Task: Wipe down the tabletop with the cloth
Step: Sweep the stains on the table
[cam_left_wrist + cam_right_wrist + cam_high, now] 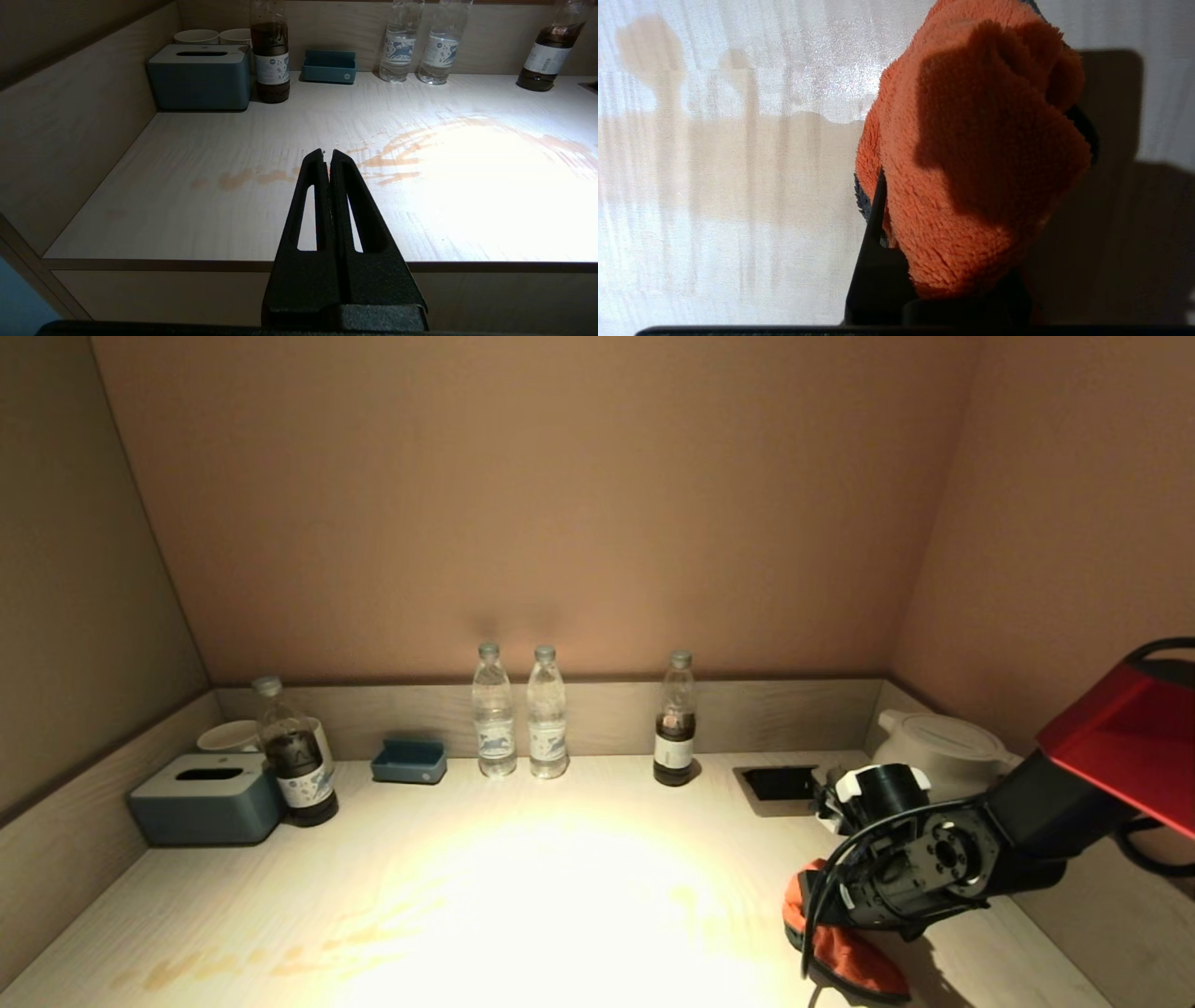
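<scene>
A pale wood-grain table (523, 896) sits in a recess of tan walls with a low wooden back rail, a bright pool of light at its middle and faint orange-brown smears (397, 154) across it.

The right gripper (924, 261) is down at the table's near right corner, its fingers (873, 242) clamped on a fluffy orange microfibre cloth (971, 163). The cloth is bunched into a thick wad with a dark edge showing at its side, and it lies against the table there. It covers most of the fingers; only one dark blade shows along its edge. In the head view the arm's black wrist hides most of the cloth (845, 957), leaving an orange fold below it.

The left gripper (328, 156) hovers off the table's front edge at the left, its two black slotted fingers (348, 205) pressed together with nothing between them; it does not appear in the head view.

Along the back stand a blue-grey tissue box (205, 796), two white cups (217, 36) behind it, a dark-liquid bottle (294, 756) just beside it, a small blue tray (409, 761), two clear water bottles (519, 714) side by side, another dark-liquid bottle (674, 723), a recessed black socket panel (780, 786) and a white kettle (943, 747), partly hidden by the arm.
</scene>
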`<state>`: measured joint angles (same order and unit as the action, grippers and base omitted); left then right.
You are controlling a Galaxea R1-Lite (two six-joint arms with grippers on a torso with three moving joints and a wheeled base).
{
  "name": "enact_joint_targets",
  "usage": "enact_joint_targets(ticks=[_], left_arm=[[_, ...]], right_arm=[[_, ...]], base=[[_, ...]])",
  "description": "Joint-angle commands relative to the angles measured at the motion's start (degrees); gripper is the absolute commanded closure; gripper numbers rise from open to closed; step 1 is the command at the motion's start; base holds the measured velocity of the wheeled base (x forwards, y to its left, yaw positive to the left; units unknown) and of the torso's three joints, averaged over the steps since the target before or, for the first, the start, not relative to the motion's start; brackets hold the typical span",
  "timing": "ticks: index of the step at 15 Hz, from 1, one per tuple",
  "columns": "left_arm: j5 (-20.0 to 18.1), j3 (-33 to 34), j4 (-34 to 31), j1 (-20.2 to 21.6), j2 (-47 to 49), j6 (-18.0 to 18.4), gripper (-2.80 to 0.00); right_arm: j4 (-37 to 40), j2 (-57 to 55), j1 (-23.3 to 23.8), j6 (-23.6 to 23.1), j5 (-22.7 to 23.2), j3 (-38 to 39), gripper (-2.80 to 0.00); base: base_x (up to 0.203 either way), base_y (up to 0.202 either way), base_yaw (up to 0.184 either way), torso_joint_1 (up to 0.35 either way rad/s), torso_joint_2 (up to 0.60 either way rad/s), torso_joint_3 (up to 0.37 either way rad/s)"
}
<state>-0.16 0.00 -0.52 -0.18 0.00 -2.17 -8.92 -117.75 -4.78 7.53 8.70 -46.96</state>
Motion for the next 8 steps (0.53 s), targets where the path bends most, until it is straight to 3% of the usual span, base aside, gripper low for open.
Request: enact_joint_targets(ticks=[1,8], left_arm=[[0.0,0.0,0.0,0.0,0.0,0.0,0.00],[0.0,0.0,0.0,0.0,0.0,0.0,0.00]], right_arm=[[0.2,-0.9,-2.1,-0.2,0.1,0.1,0.00],[0.1,-1.7,-8.8,-0.3,0.0,-0.6,0.00]], base=[[0.000,0.000,0.000,0.000,0.00,0.000],[0.000,0.000,0.000,0.000,0.00,0.000]])
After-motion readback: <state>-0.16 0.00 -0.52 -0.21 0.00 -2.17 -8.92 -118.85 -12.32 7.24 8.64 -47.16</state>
